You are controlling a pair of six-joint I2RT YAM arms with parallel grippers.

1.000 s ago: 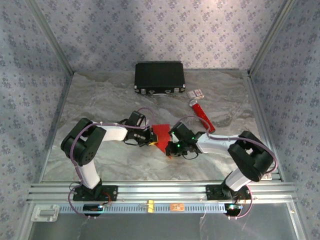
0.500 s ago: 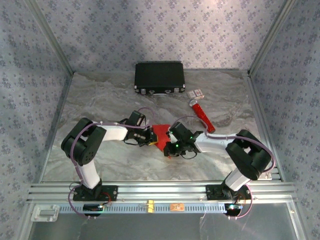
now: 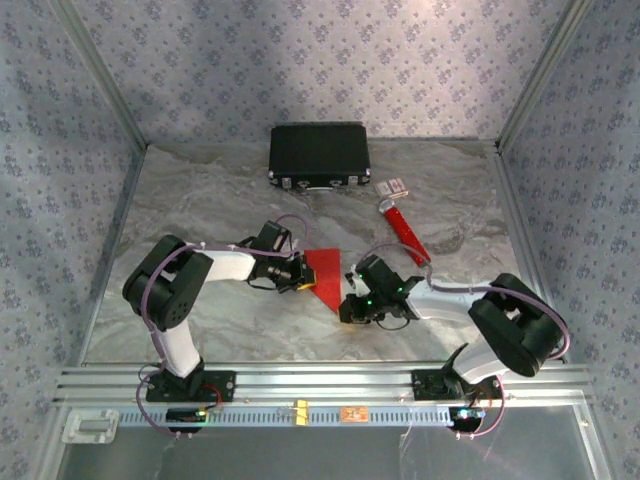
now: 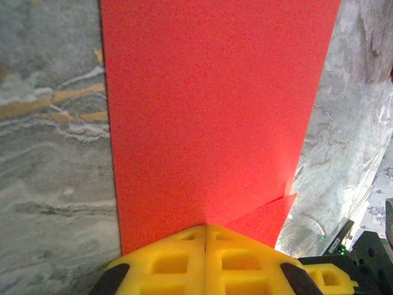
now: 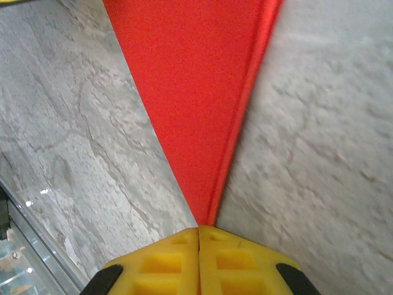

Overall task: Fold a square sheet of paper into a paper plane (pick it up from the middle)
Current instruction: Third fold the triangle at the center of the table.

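Left wrist: red paper (image 4: 209,110) (creased)

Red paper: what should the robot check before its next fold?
1. Left fingers pinch the red paper at its edge: ok.
2. Right fingers pinch its pointed tip: ok.
3. Paper flat, no crumples: ok.
4. Black case and red tube well away from it: ok.
5. Paper resting on the table or lifted: cannot tell.

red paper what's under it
Marble table shows on both sides of the paper; the patch right beneath the sheet is covered, so anything there can't be seen.
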